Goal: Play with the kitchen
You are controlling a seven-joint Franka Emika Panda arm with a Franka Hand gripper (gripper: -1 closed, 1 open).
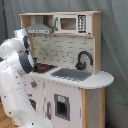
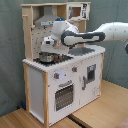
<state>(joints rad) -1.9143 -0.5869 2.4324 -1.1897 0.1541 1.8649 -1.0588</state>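
The kitchen (image 2: 62, 65) fills the centre of both exterior views and stands on a wooden floor (image 2: 105, 107). In the second exterior view the arm (image 2: 87, 36) reaches from the right edge, and its gripper (image 2: 49, 54) hangs just above the hob (image 2: 50, 59), under the hood (image 2: 46, 21). Whether the jaws are clenched, I cannot tell. The first exterior view shows the faucet (image 1: 82, 60) and sink (image 1: 72, 74), both free at centre right; there the arm hides the gripper.

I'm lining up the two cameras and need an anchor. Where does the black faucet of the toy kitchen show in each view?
First exterior view: the black faucet stands right of centre, behind the sink, in plain sight.
Second exterior view: no faucet can be made out; the robot arm crosses in front of that part of the counter.
Shared landmark: the grey hood, upper left of the kitchen in both exterior views.
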